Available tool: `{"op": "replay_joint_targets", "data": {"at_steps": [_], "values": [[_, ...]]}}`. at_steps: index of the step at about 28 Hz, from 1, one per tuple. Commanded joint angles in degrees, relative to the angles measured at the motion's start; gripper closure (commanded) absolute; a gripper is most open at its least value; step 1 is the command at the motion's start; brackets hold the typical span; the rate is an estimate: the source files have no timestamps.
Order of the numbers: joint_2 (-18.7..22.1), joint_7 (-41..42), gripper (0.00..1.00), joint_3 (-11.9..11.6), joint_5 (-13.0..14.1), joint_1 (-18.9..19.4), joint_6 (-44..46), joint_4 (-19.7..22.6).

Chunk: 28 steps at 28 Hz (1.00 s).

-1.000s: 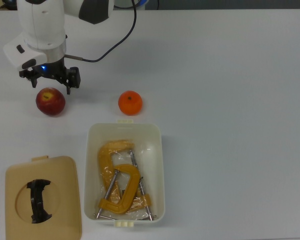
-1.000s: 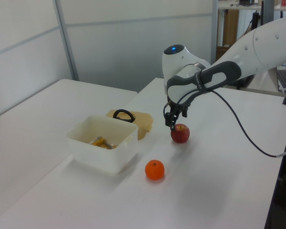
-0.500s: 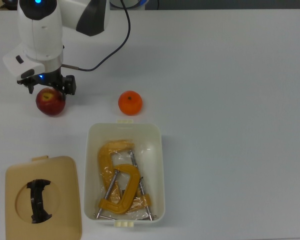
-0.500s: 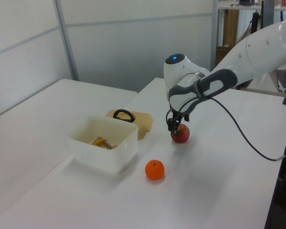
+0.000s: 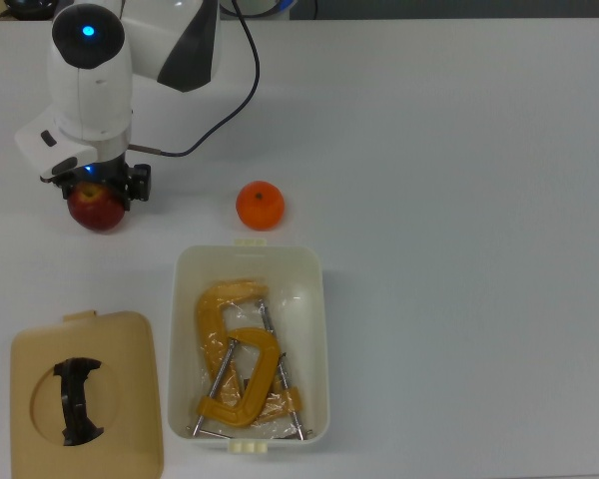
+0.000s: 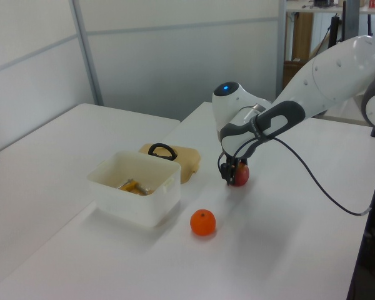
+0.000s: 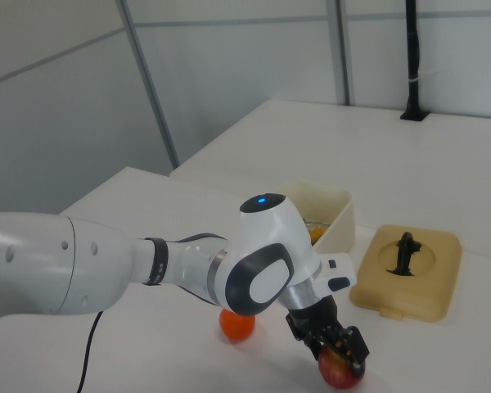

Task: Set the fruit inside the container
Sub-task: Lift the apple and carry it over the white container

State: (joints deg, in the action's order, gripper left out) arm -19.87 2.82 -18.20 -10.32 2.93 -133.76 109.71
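A dark red apple (image 5: 97,211) (image 6: 241,176) (image 7: 339,373) rests on the white table at the top view's left. My gripper (image 5: 102,190) (image 6: 232,175) (image 7: 340,350) has come down over it, open, with a finger on either side of the apple. One black finger (image 5: 140,184) shows to the apple's right in the top view. A bright orange (image 5: 260,206) (image 6: 202,222) (image 7: 237,325) lies alone near the short end of the cream-white container (image 5: 324,329) (image 6: 137,203) (image 7: 340,210).
Yellow metal clamps (image 5: 240,369) (image 6: 133,185) lie inside the container. A flat tan lid (image 5: 130,399) (image 6: 189,160) (image 7: 442,270) with a black handle sits beside it. My arm's black cable (image 5: 242,75) loops over the table behind the apple.
My gripper has dropped from just beyond the apple down onto it, so its fingers now straddle the fruit. Apple, orange, container and lid have not moved.
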Motion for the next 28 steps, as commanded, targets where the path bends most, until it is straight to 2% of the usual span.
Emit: {"op": "replay_joint_targets", "data": {"at_steps": [1, 4, 6, 7, 9, 11, 15, 21, 28], "values": [[1.84, -0.18, 1.0, -0.35, -0.58, -0.12, -1.07, 0.15], [4.39, -0.44, 1.0, -0.44, 0.55, -0.12, -0.54, -0.73], [5.8, -0.44, 1.0, -0.44, 3.01, -0.03, -0.28, -1.51], [6.5, -0.27, 1.0, -0.44, 5.81, 0.23, 1.64, -3.35], [6.59, -0.44, 1.0, -0.35, 7.67, 0.5, 4.72, -6.25], [6.33, -1.05, 1.0, 0.18, 9.78, 0.58, 9.29, -11.08], [5.81, -6.48, 1.0, 0.27, 13.38, 2.77, 10.09, -15.75], [3.26, -15.98, 1.0, 0.7, 13.13, 6.02, 9.74, -19.61], [0.27, -22.49, 1.0, 0.71, 12.51, 9.81, 5.18, -20.94]]}}
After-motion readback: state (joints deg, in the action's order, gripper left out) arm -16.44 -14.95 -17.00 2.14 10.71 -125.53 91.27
